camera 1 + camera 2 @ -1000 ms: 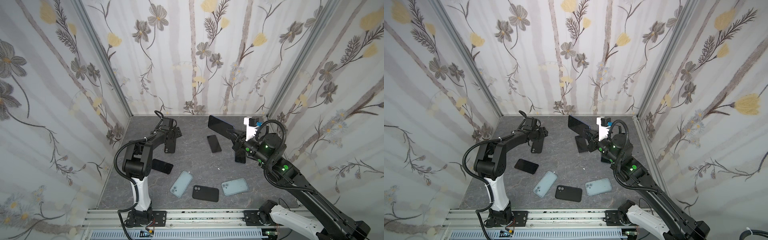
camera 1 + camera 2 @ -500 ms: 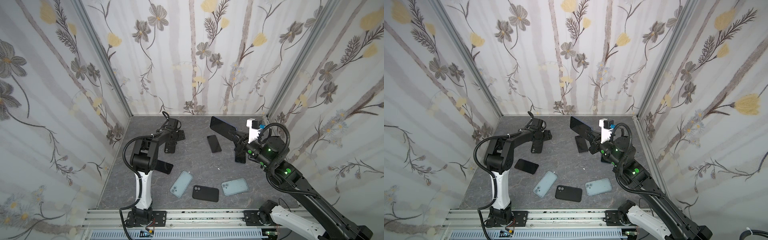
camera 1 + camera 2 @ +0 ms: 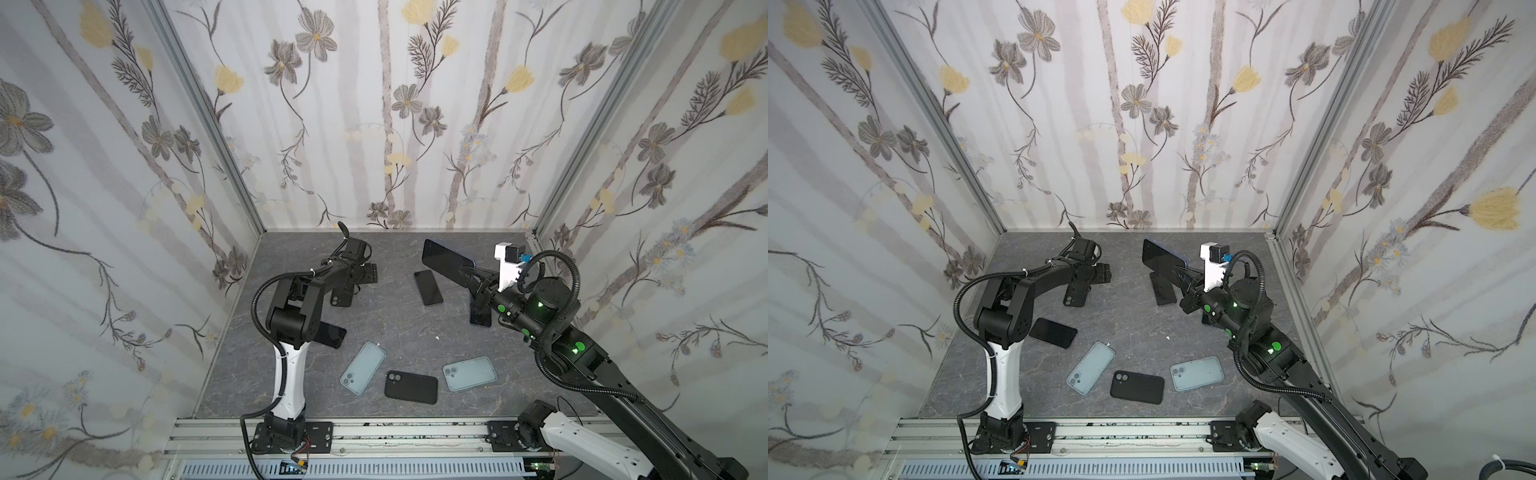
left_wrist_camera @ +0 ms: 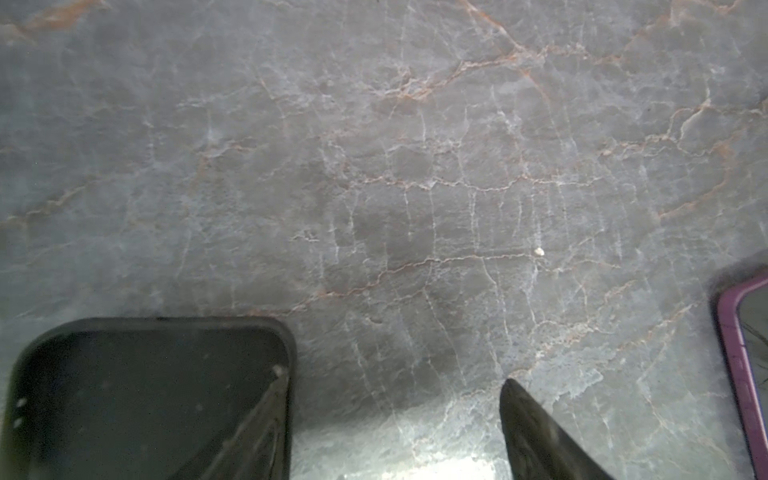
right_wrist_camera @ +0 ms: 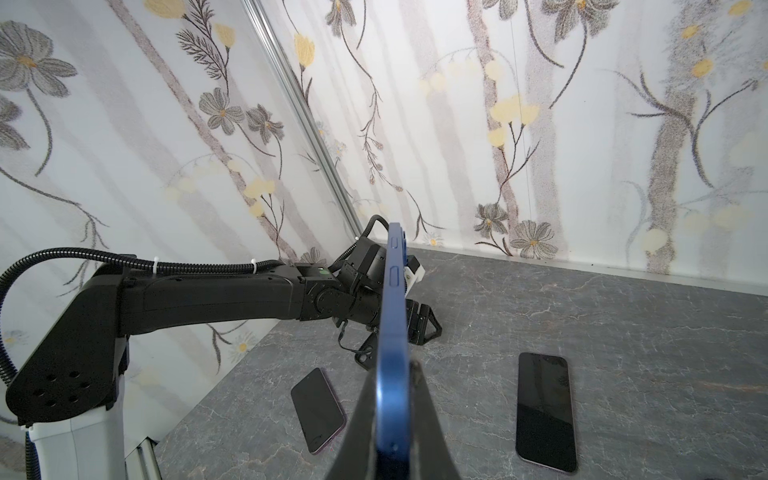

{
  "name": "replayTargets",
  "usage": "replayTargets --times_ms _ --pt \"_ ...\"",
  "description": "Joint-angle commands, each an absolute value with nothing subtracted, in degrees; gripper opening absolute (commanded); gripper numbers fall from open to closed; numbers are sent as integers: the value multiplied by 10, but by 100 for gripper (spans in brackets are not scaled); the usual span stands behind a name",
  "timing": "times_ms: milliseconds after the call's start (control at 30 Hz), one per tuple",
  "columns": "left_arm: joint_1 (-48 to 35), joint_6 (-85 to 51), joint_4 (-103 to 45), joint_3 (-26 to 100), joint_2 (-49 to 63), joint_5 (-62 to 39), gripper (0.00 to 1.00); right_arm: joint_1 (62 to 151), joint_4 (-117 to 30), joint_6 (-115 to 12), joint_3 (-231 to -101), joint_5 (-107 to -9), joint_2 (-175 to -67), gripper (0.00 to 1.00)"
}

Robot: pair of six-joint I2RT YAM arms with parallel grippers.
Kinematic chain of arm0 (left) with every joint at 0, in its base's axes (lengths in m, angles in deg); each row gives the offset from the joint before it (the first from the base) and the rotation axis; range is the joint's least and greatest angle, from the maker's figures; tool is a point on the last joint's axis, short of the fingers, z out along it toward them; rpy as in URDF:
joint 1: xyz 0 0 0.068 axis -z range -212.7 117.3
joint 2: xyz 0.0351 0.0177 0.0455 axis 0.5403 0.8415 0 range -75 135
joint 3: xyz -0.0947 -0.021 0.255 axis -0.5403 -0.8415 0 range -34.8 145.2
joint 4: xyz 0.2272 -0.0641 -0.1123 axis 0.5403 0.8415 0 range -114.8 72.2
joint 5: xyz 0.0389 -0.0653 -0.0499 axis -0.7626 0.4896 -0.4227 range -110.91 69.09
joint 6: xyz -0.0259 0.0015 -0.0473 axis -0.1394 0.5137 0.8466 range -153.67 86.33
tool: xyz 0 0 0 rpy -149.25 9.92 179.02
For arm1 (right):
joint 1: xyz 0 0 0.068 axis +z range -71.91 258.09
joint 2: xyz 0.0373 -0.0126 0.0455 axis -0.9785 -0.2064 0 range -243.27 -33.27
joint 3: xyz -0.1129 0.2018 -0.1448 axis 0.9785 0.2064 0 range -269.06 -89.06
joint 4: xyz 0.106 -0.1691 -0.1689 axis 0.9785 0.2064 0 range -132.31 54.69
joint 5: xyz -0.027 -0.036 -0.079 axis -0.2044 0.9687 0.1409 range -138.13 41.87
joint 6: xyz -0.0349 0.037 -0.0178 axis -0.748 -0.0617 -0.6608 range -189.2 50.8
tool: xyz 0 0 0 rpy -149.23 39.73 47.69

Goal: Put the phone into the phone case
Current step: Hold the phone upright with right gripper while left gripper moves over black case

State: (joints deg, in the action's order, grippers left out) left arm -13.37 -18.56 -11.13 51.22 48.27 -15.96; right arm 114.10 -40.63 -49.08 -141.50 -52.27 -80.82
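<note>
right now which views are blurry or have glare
Left wrist view: soft all over, the case smeared, a bright glare patch on the table by the open left gripper. Right wrist view: phone edge crisp, right gripper up close softer. Both top views: evenly lit and sharp.

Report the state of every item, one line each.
blue phone: raised, clamped edge-on in right gripper.
left gripper: open, empty, low over table.
rear black case: flat, unheld.
front black case: flat, unheld.
pale cases: both flat.
centre phone: flat, screen up.
purple phone: flat, screen up.
</note>
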Motion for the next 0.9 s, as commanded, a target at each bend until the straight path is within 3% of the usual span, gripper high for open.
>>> replayTargets --times_ms 0,367,700,867 --pt "-123 -201 -79 507 482 -136 81 1141 -438 -483 -1414 -522 -806 0" --pt "-65 -283 -68 497 479 -88 81 1141 -395 -464 -1439 -531 -844 0" --pt "-10 -413 21 508 468 18 81 1134 -390 -462 -1444 -528 -847 0" --pt "-10 -404 27 509 437 -3 81 1133 -389 -463 -1445 -531 -844 0"
